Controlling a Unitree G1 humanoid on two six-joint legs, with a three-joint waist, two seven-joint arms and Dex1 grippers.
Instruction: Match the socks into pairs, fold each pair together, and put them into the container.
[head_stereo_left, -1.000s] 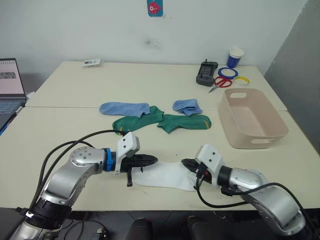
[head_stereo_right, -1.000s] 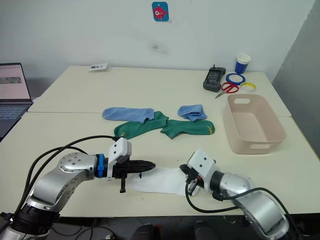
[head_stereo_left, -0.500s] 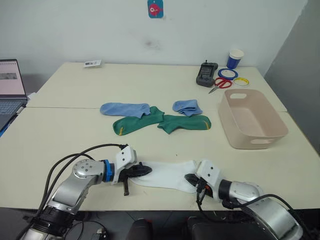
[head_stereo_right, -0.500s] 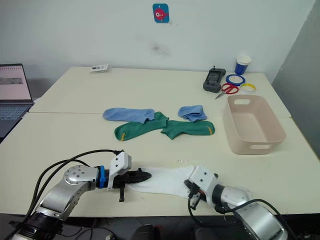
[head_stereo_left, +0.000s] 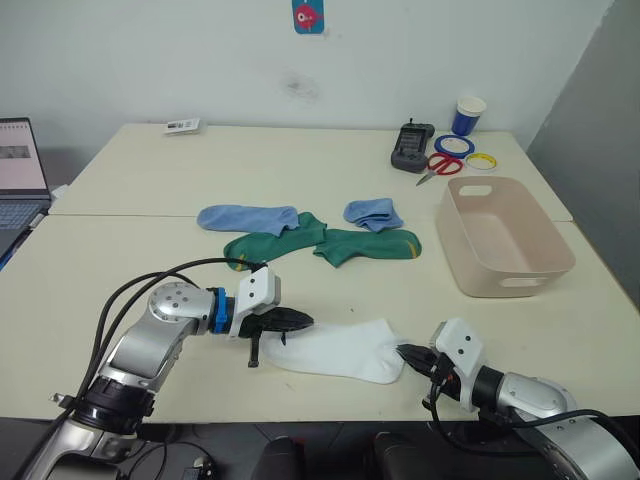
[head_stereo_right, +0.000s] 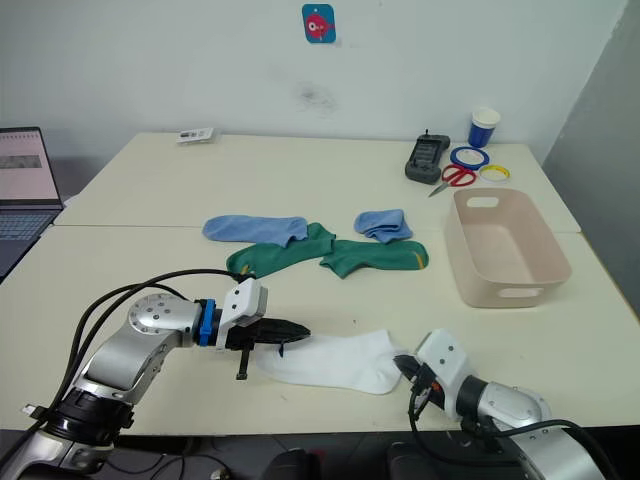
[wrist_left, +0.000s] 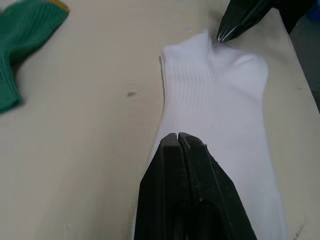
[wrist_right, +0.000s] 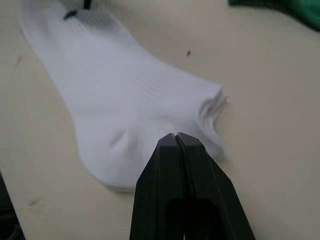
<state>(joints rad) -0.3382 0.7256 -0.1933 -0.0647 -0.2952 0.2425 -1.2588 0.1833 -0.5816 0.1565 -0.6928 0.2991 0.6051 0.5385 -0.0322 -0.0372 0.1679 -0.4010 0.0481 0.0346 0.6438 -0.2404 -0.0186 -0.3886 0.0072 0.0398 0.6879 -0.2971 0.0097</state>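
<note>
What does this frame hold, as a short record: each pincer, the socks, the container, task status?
left pincer: shut above one end of the white socks
right pincer: shut, tips at the white socks' other end; grip on the cloth not certain
green socks: lying mid-table, loose
blue socks: behind the green ones, apart from each other
container: empty, to the robot's right
status: no pair in the container yet

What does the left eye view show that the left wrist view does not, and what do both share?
Left eye view: the container, two light blue socks, scissors. Left wrist view: the left pincer, shut, above the white socks. Both: the white socks, a dark green sock, and the right pincer at the socks' far end.
</note>
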